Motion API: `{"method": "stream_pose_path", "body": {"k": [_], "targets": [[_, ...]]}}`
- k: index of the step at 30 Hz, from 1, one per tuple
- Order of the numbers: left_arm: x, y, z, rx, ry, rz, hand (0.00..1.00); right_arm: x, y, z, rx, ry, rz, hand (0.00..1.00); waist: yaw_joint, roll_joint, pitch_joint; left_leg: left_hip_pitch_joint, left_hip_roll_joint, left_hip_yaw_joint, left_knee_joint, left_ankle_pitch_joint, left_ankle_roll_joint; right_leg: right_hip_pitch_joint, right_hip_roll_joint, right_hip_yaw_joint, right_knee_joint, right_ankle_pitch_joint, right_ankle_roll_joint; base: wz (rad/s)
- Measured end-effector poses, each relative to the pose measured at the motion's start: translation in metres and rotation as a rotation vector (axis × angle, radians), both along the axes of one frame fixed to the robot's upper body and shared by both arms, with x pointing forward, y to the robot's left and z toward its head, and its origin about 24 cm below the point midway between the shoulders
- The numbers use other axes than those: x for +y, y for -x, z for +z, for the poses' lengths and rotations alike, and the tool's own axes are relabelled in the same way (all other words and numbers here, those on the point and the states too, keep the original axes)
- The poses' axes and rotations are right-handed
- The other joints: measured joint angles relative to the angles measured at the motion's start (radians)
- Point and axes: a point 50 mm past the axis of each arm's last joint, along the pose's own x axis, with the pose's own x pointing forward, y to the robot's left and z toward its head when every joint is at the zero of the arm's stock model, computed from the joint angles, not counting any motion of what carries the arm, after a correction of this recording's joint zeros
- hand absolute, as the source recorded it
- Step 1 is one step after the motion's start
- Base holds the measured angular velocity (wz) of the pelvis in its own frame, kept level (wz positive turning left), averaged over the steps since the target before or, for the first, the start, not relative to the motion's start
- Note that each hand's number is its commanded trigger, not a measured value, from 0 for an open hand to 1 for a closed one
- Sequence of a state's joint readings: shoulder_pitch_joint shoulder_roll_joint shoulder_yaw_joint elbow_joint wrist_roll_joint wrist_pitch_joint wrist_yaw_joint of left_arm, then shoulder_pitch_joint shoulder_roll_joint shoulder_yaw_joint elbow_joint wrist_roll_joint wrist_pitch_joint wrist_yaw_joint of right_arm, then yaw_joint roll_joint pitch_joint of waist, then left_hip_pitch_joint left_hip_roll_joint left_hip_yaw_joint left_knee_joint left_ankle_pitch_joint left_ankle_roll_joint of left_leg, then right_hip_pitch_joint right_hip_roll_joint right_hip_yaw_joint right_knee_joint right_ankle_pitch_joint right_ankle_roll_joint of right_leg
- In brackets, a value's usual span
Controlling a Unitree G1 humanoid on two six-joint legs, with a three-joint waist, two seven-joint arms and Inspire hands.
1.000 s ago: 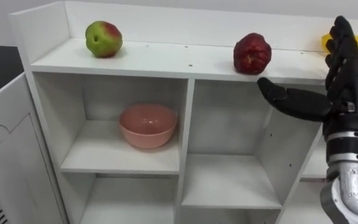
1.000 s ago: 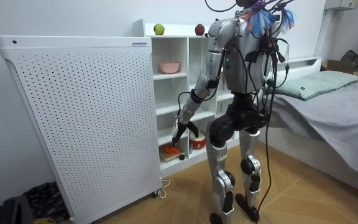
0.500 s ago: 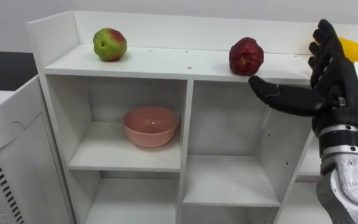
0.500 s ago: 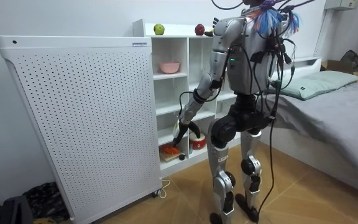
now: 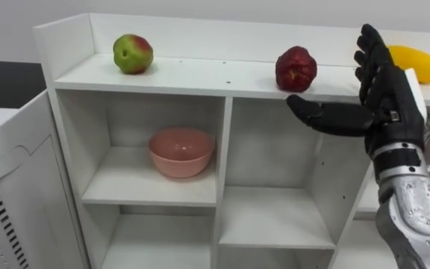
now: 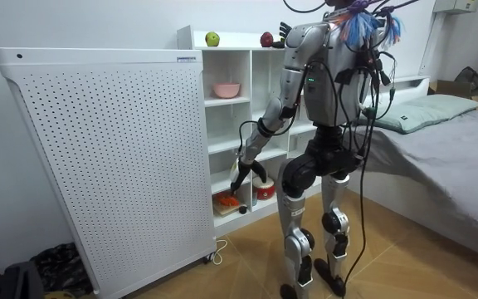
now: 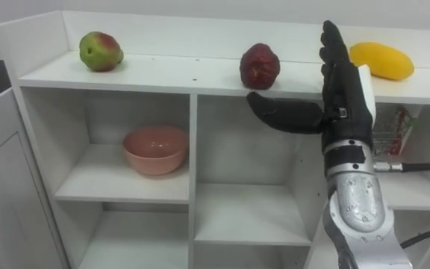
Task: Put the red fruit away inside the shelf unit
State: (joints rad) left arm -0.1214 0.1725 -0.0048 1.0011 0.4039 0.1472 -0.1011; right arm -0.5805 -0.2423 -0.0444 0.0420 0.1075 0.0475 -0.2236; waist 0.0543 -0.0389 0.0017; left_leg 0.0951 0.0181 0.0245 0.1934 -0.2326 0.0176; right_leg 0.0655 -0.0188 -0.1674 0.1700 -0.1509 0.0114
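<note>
The right hand (image 5: 387, 104) is held raised before the white closet (image 5: 200, 75), fingers straight and spread wide, nothing gripped. The red apple (image 5: 295, 68) is seen on the top shelf just left of the fingers, apart from them; the yellow mango (image 5: 415, 63) lies to their right. The left hand (image 6: 239, 176) is hung by the lower shelves.
</note>
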Motion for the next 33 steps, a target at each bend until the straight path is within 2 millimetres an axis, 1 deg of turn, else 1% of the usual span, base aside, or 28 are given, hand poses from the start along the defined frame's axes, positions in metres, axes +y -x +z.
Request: {"method": "stream_pose_path", "body": {"k": [5, 7, 13, 17, 18, 19, 20, 21, 24, 28, 31, 33], "targets": [[0.000, -0.001, 0.000, 0.004, 0.000, 0.002, 0.00, 0.003, -0.009, 0.004, 0.021, 0.020, 0.007, 0.00, 0.001, 0.000, -0.0003, -0.005, 0.000, -0.001, 0.003, 0.000, 0.000, 0.000, 0.000, 0.000, 0.000, 0.000, 0.000, 0.01], [0.000, -0.002, 0.001, 0.007, -0.002, 0.005, 0.00, 0.003, -0.010, 0.003, 0.033, 0.037, -0.001, 0.00, 0.006, -0.001, -0.0005, -0.005, 0.000, -0.001, 0.004, 0.000, 0.000, 0.000, 0.000, 0.000, 0.000, 0.000, 0.000, 0.02], [0.001, -0.004, 0.001, 0.009, -0.005, 0.010, 0.00, 0.012, -0.013, -0.003, 0.082, 0.079, 0.043, 0.00, 0.008, 0.000, -0.0010, -0.005, 0.000, -0.001, 0.005, 0.000, 0.000, -0.001, 0.000, 0.000, 0.000, 0.000, -0.001, 0.00], [0.001, -0.006, 0.003, 0.005, -0.004, 0.010, 0.00, 0.013, -0.013, -0.004, 0.088, 0.118, 0.045, 0.00, 0.010, 0.001, -0.0042, -0.011, -0.001, -0.004, 0.007, 0.000, 0.000, 0.000, 0.000, -0.002, -0.001, 0.001, -0.001, 0.00], [0.001, -0.007, 0.003, 0.005, 0.002, 0.014, 0.00, 0.013, -0.013, -0.004, 0.090, 0.128, 0.038, 0.33, 0.010, 0.002, -0.0050, -0.010, -0.001, -0.004, 0.008, 0.000, 0.000, 0.000, 0.000, -0.002, -0.001, 0.001, -0.001, 0.00], [0.001, -0.008, 0.003, 0.005, 0.004, 0.014, 0.00, 0.013, -0.013, -0.004, 0.091, 0.130, 0.037, 0.69, 0.010, 0.002, -0.0054, -0.009, -0.001, -0.004, 0.008, 0.000, 0.000, 0.000, 0.000, -0.002, -0.001, 0.001, -0.001, 0.00], [0.002, -0.008, 0.004, 0.007, 0.009, 0.022, 0.00, 0.013, -0.014, -0.005, 0.096, 0.128, 0.037, 0.78, 0.010, 0.003, -0.0059, -0.006, -0.001, -0.007, 0.008, 0.000, 0.000, 0.000, 0.000, -0.002, -0.001, 0.001, -0.001, 0.00], [0.003, -0.009, 0.005, 0.006, 0.010, 0.032, 0.00, 0.013, -0.016, -0.004, 0.101, 0.125, 0.040, 1.00, 0.010, 0.003, -0.0060, -0.005, 0.000, -0.009, 0.008, 0.000, 0.000, 0.001, 0.000, -0.003, -0.001, 0.001, -0.001, 0.00], [0.005, -0.014, 0.007, -0.005, 0.009, 0.039, 0.00, 0.014, -0.020, -0.002, 0.109, 0.133, 0.053, 1.00, 0.011, 0.002, -0.0064, -0.007, -0.001, -0.010, 0.010, 0.000, -0.001, 0.001, 0.000, -0.004, -0.001, 0.001, -0.002, 0.00], [0.004, -0.018, 0.009, -0.011, 0.014, 0.034, 0.00, 0.014, -0.020, -0.001, 0.109, 0.142, 0.060, 1.00, 0.014, 0.002, -0.0066, -0.007, -0.001, -0.011, 0.010, 0.000, -0.001, 0.001, 0.000, -0.005, -0.001, 0.001, -0.002, 0.00], [0.004, -0.019, 0.010, -0.011, 0.020, 0.031, 0.00, 0.009, -0.021, 0.001, 0.110, 0.160, 0.048, 1.00, 0.015, 0.000, -0.0078, -0.007, 0.000, -0.011, 0.010, 0.000, -0.001, 0.001, -0.001, -0.010, -0.001, 0.001, -0.002, 0.01], [0.004, -0.019, 0.010, -0.010, 0.022, 0.030, 0.00, 0.006, -0.021, 0.005, 0.101, 0.170, 0.033, 1.00, 0.022, -0.001, -0.0077, -0.005, 0.000, -0.012, 0.007, 0.000, -0.001, 0.001, -0.001, -0.010, -0.001, 0.001, -0.002, 0.00]]}}
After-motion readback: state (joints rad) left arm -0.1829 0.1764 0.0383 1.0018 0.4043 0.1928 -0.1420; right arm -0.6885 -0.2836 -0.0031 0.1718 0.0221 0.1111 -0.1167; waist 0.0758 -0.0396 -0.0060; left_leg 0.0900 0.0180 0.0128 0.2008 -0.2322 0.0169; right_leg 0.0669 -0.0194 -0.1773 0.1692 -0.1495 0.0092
